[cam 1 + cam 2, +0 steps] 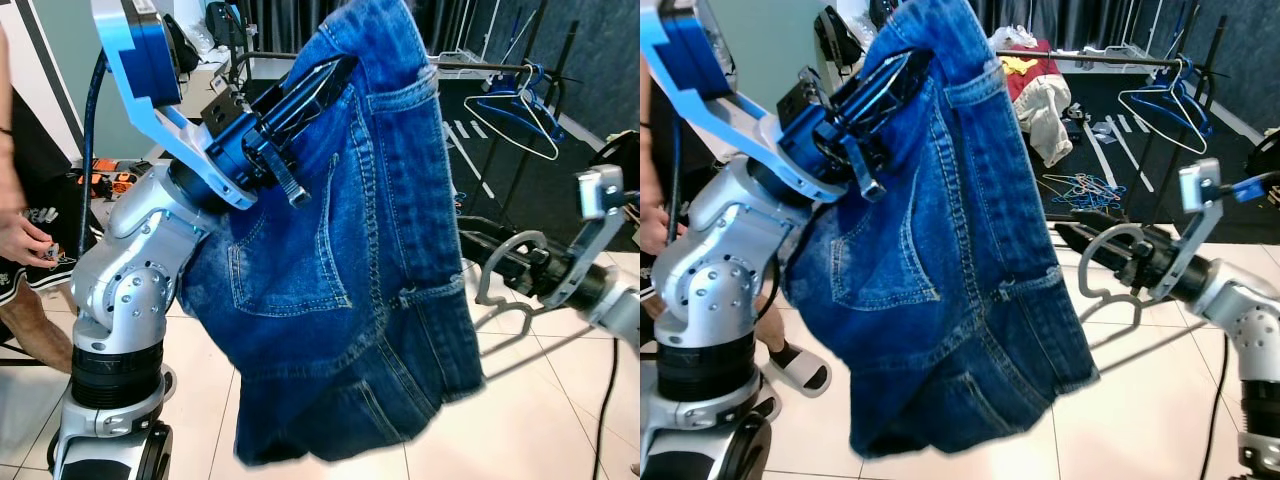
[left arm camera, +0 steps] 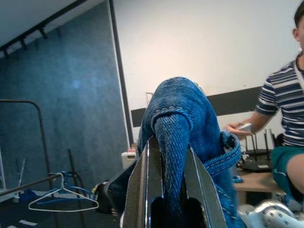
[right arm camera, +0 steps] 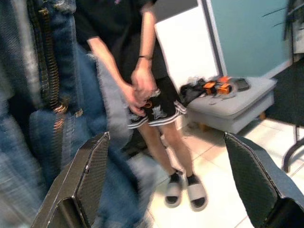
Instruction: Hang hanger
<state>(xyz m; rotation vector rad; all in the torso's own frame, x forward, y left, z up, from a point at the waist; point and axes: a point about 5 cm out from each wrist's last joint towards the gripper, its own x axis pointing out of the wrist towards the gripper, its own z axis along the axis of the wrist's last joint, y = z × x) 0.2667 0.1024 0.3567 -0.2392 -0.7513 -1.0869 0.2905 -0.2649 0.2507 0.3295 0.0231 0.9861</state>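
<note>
Left gripper (image 1: 315, 85), raised in the upper centre of the left eye view, is clenched on a fold of the blue denim jeans (image 1: 340, 290); the left wrist view shows the fabric pinched tight between its two black fingers (image 2: 142, 190). The jeans hang from that hold and drape down across the middle of the frame, waistband running down the right side and back pocket facing the camera.

Right gripper (image 1: 1090, 240), at the right of the right eye view, reaches toward the jeans' edge with a grey hanger (image 1: 1110, 270) at its fingers. The hanger's curved hook lies just beside the denim. The right wrist view shows the fingers spread with open space between them, so the gripper looks released; whether one finger is threaded through the hanger cannot be settled from these views.

Clothes rail (image 1: 480, 68), upper right of the left eye view, already carries a white hanger (image 1: 515, 110) and a blue one; it stands well behind the jeans. A pile of spare hangers (image 1: 1085, 187) lies on the dark floor beneath it. A person's hand (image 1: 25, 240) shows at the left edge, and a person in black shorts stands beyond the denim in the right wrist view.

Step in hand, as judged: the garment and hanger are being brought together, hanging not yet done. The next move probably calls for feeding the hanger into the waistband while the left grip stays firm, then carrying both to the rail.
</note>
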